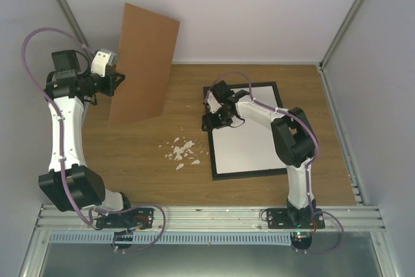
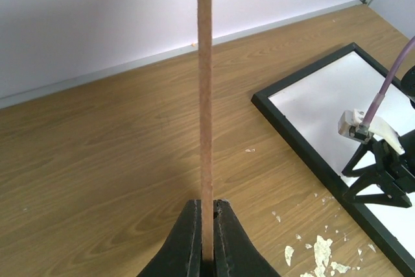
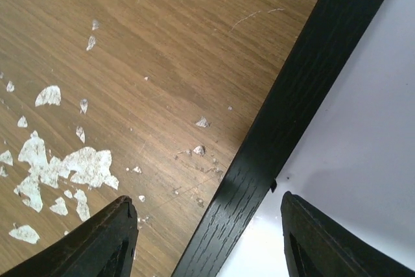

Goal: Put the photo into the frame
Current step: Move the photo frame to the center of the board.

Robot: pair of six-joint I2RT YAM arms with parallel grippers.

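Nearest the arm bases, the frame (image 1: pixel 249 174) lay flat on the table (image 1: pixel 130 160) in the lower right of the top view, filled edge to edge by a white sheet (image 1: pixel 243 147). No sunflower print showed anywhere. The sheet may have been the photo lying face down, but the views could not settle that. Just beside the frame's left rail, white flakes (image 1: pixel 181 150) littered the wood.

Farther up that rail, the right gripper (image 3: pixel 207 222) straddled it with jaws spread. One finger hung over the wood and the other over the white sheet, and neither was seen pressing the rail. To do this well, the close should probably land squarely and low on the rail without catching the sheet's edge, so that the frame is steadied rather than dragged.

Farthest, in the upper left, the left gripper (image 2: pixel 206 212) pinched the brown backing board (image 1: pixel 146 63) by one edge. The board was held at a slant, clear of the table and well apart from the frame. Lowering it should wait until the sheet lies true within the rails.
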